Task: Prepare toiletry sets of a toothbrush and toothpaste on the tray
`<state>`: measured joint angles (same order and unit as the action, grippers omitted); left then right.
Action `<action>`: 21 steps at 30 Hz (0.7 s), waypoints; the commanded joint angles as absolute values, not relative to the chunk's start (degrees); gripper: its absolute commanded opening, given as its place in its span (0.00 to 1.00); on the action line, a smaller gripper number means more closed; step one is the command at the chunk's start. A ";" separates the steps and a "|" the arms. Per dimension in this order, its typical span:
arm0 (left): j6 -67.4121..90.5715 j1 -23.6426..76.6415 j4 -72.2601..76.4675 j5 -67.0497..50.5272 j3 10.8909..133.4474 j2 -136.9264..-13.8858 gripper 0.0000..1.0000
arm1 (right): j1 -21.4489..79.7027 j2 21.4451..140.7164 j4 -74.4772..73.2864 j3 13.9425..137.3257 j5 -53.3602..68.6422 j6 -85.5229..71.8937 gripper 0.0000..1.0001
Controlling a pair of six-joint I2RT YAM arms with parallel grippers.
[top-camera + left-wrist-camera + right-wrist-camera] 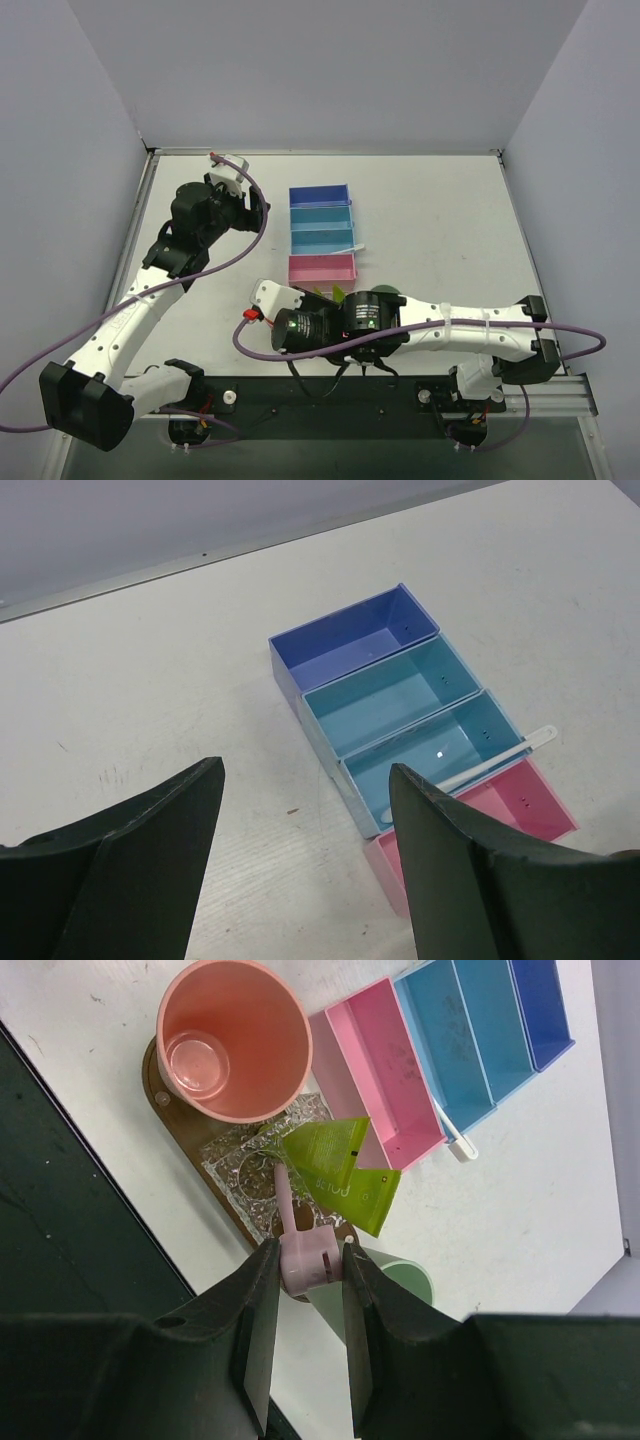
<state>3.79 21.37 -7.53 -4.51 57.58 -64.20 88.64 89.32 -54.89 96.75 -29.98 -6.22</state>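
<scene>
Right gripper [310, 1255]: I see both dark fingers clamped on the blocky end of the pink toothbrush [285, 1200]. Its thin stem runs toward 12 o'clock over the clear holder [245, 1175]; I cannot tell if it touches.
Left gripper [307, 770]: the jaws stand wide apart with nothing between them, above bare white table [150, 680].
Tray [185, 1140]: dark-brown wood with a rounded end, lying under the right gripper.
Clear holder: a knobbly, glassy plastic square, flat on the tray.
Toothpaste: two flat yellow-green tubes, one [325, 1150] overlapping the other [355, 1195], at 1 o'clock from the right gripper. Their narrow ends point at the holder.
Salmon cup [235, 1040]: smooth and round, standing upright on the tray's end at 11 o'clock.
Mint cup [405, 1280]: its rim, inside and part of its side show, at 3 o'clock behind a finger.
White toothbrush [490, 762]: a slim stick lying across the rim of a teal bin [440, 750].
Bins: rectangular glossy plastic in a row, pink [375, 1080], two teal, blue [350, 640].
</scene>
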 commanded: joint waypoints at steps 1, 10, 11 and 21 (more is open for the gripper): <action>4.57 21.62 -5.54 -3.69 58.18 -62.49 0.77 | 90.44 91.23 -54.84 95.28 -35.50 -3.43 0.00; 4.57 21.71 -5.45 -2.90 58.01 -62.32 0.77 | 91.41 94.13 -54.76 94.75 -36.91 -1.50 0.00; 4.66 21.71 -5.36 -2.99 58.01 -62.31 0.77 | 91.41 94.48 -54.67 94.57 -36.91 -1.49 0.00; 4.57 21.62 -5.10 -2.90 57.92 -61.52 0.77 | 91.41 95.98 -52.39 91.15 -37.00 -0.79 0.00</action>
<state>4.05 21.41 -7.51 -3.42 57.58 -63.42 91.18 95.00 -52.71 93.41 -34.35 -1.76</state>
